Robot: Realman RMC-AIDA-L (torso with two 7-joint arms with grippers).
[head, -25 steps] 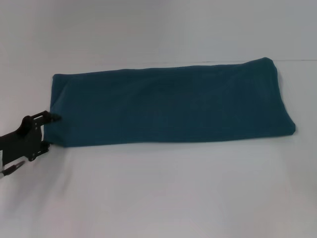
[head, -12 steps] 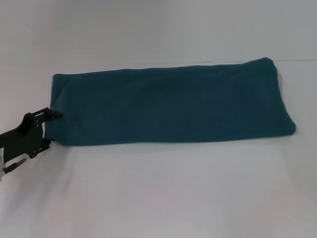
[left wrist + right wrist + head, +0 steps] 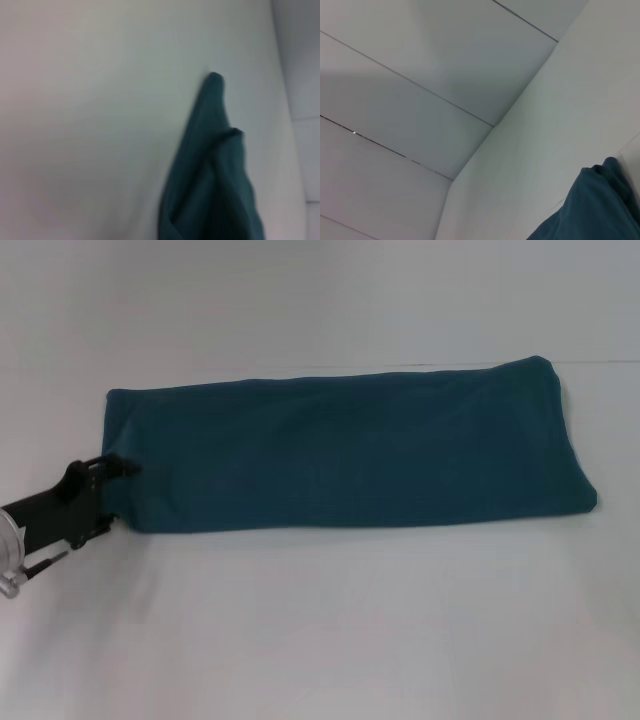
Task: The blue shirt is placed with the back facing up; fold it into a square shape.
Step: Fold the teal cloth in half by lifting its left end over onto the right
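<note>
Teal, one blue shirt lies folded; left end effector touches it, grip unclear

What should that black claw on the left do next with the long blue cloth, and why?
Probably close on the near-left end of the blue shirt and lift it. The left gripper sits right at that short edge, and the shirt lies as a long band on the white table, so bringing that end over toward the right end would make it squarer. The right gripper is out of view.

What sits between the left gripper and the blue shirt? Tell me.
Nothing. In the head view the left gripper is right at the left end of the blue shirt, with no gap or object between them.
</note>
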